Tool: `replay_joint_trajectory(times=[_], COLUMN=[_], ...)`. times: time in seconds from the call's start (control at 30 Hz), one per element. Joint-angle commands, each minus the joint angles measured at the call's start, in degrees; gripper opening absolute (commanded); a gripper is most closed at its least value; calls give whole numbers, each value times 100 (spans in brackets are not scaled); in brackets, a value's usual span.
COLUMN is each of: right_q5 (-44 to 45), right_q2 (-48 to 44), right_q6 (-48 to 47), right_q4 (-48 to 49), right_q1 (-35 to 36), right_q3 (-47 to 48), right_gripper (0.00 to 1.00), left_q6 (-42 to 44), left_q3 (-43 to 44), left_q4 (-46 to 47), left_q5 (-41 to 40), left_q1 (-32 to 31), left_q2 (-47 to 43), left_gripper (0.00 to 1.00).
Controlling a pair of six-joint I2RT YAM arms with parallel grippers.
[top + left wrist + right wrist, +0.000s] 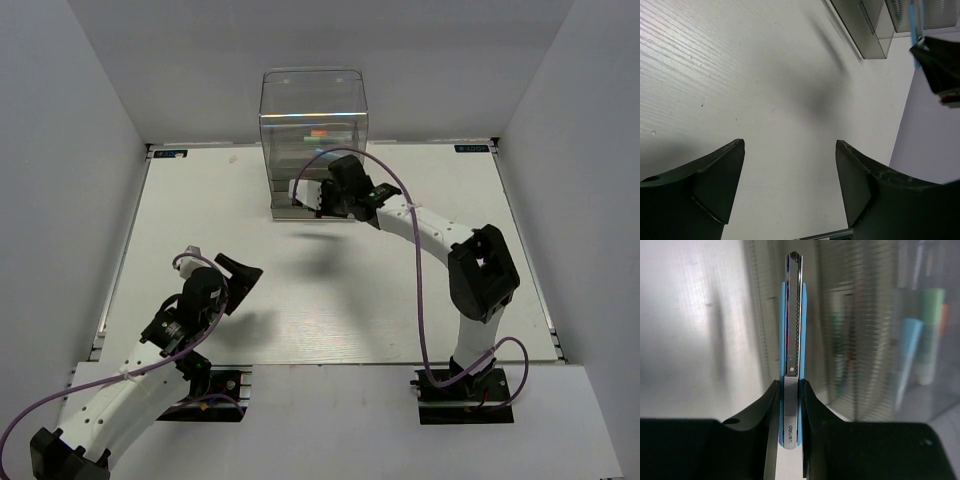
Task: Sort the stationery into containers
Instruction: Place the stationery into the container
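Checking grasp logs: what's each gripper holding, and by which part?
Right gripper pinches a slim blue utility knife near its butt end. Left gripper is open, empty.

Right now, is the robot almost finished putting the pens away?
Nearly. Done: coloured markers already sit inside the clear drawer unit. In hand: the right gripper clamps a blue utility knife, right in front of that unit. Left: dropping it in; the left gripper is open and empty, and no loose stationery shows on the table.
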Motion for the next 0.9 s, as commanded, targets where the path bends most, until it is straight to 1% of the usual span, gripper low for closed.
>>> replay_joint_trajectory(times=[0.0, 0.1, 0.17, 0.27, 0.4, 0.53, 0.57, 0.6, 0.63, 0.67, 0.73, 0.83, 0.87], right_q5=[334, 475, 756, 809, 897, 950, 941, 924, 880, 871, 801, 626, 590], right_q2=[256, 608, 898, 1153, 1443, 1575, 1576, 1584, 1567, 1541, 1532, 1418, 1365], right_q6=[-47, -232, -381, -461, -452, -461, -461, -478, -469, -478, -435, -382, -381], right_q4=[309, 335, 379, 423, 397, 414, 380, 388, 319, 309, 274, 204, 186], right_q1=[-59, -129, -173, -199, -243, -261, -270, -244, -252, -252, -261, -270, -279], right_q3=[471, 945, 1148, 1446, 1702, 1746, 1720, 1702, 1685, 1667, 1641, 1579, 1509], right_gripper=[0, 0, 0, 0, 0, 0, 3, 9, 21, 25, 29, 29, 27], left_q6=[-3, -3, -3, -3, -3, -3, -3, -3, -3, -3, -3, -3, -3], left_q3=[-59, -59, -59, -59, -7, -7, -7, -7, -7, -7, -7, -7, -7], left_q4=[-123, -123, -123, -123, -176, -176, -176, -176, -176, -176, -123, -71, -71], left_q5=[47, 47, 47, 47, 47, -6, -6, -6, -6, -6, -6, 46, 47], left_q1=[-28, -28, -28, -28, -28, -28, -28, -28, -28, -28, -28, -28, -28], left_q2=[-90, -90, -90, -90, -90, -90, -90, -90, -90, -38, -38, 76, 77], left_gripper=[83, 83, 83, 83, 83, 83, 83, 83, 83, 83, 83, 83, 83])
